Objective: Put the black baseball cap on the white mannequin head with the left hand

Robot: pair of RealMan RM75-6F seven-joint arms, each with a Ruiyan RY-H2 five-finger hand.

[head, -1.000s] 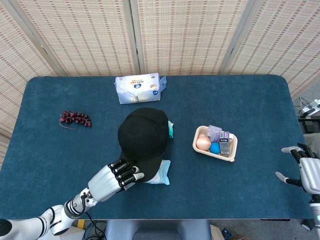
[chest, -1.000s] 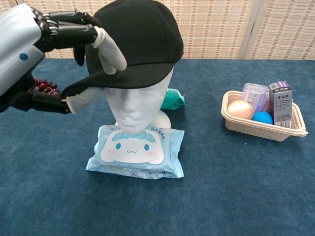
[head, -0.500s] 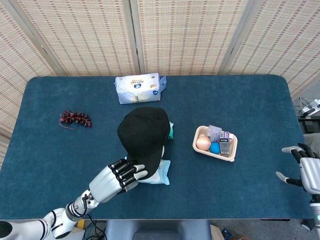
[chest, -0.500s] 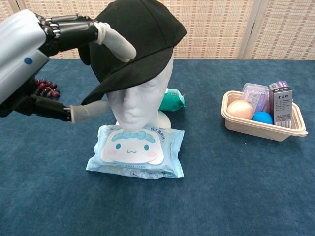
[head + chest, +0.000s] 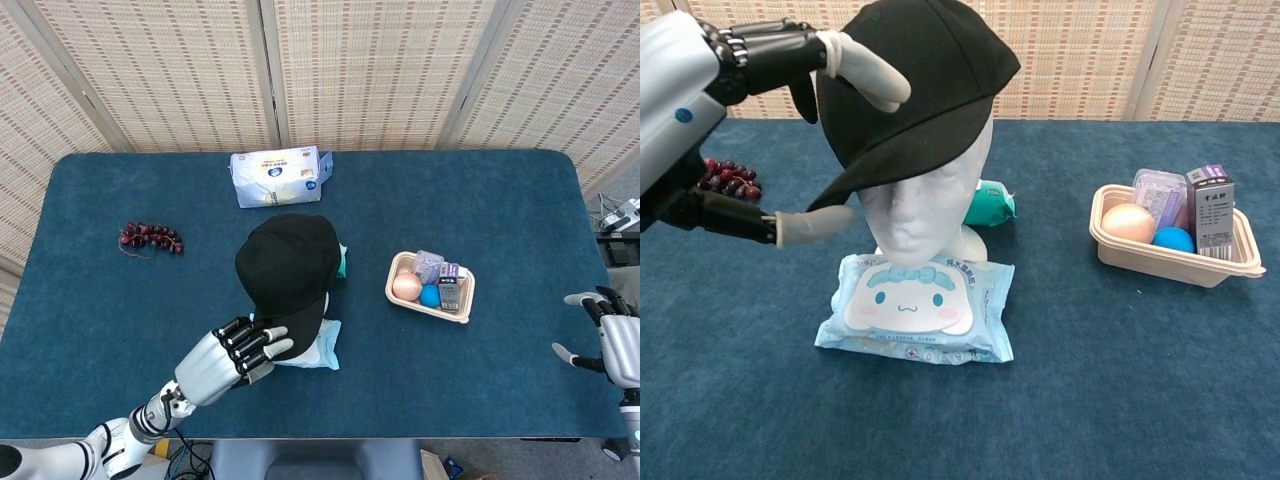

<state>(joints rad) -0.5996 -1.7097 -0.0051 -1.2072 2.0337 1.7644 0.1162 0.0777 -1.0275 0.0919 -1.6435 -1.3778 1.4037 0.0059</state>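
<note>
The black baseball cap point(image 5: 290, 265) point(image 5: 920, 70) sits on the white mannequin head point(image 5: 930, 205), tilted, with its brim angled down to the left over the face. My left hand point(image 5: 235, 355) point(image 5: 700, 90) holds the brim: its fingers point(image 5: 870, 80) lie on top of the cap and the thumb reaches under the brim's tip. In the head view the cap hides the mannequin head. My right hand point(image 5: 610, 335) hangs at the table's right edge, far from the cap, fingers apart and holding nothing.
The mannequin stands behind a blue pack of wet wipes point(image 5: 915, 305), with a teal object point(image 5: 990, 203) behind it. A beige tray point(image 5: 1160, 262) point(image 5: 392, 290) of small items is to the right. Grapes point(image 5: 150, 237) lie at the left, a tissue pack point(image 5: 277, 175) at the back.
Over the last second the cap stayed on the mannequin head, still covering the upper face. My left hand has since stayed at the brim. The right hand stayed still.
</note>
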